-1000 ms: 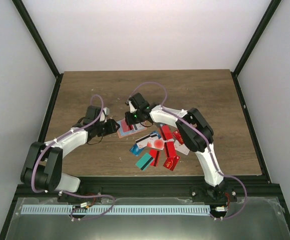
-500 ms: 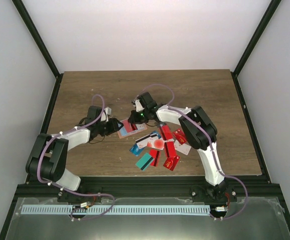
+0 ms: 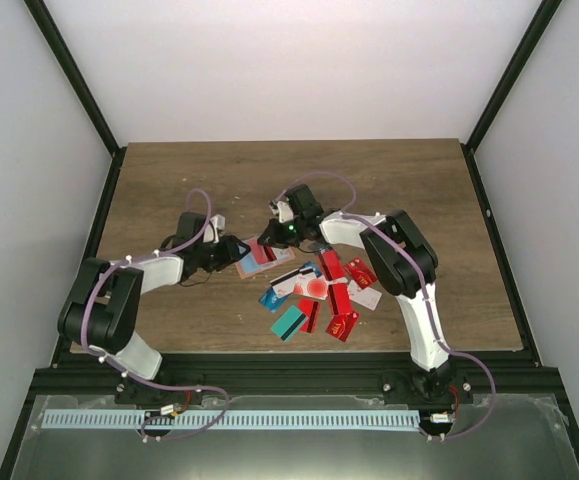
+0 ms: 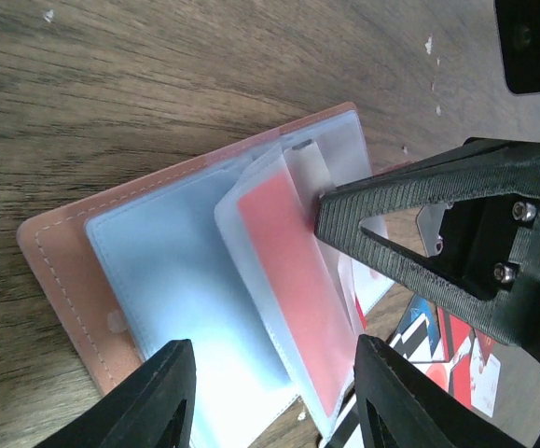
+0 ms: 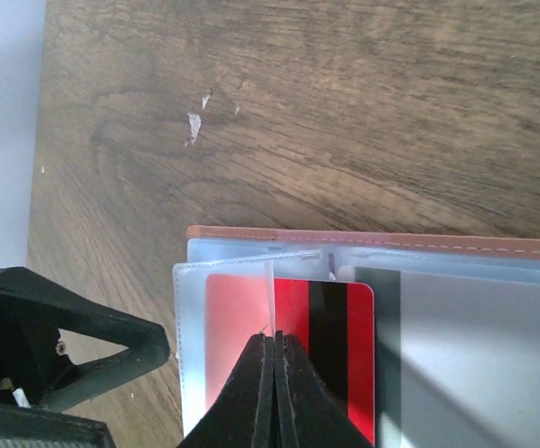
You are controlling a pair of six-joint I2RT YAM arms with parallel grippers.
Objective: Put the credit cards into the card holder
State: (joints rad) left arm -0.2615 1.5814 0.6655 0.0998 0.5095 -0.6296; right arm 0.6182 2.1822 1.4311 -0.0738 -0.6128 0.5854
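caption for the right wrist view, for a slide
Right gripper, shut, tips at a red card partly under a clear sleeve of the open card holder.

You are working in a robotics lab test cell. Your brown wood-grain bench (image 3: 169, 170) sits boxed in by plain white panel walls (image 3: 299, 60) on black metal frame posts (image 3: 74, 75). Two white-and-black robot arms (image 3: 421, 320) are bolted along its near edge, above a grey slotted strip (image 3: 269, 418).

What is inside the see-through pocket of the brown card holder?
A red card with a black stripe, partly slid into the clear pocket of the card holder. The shut right fingers cover its near part, so its whole length cannot be seen.
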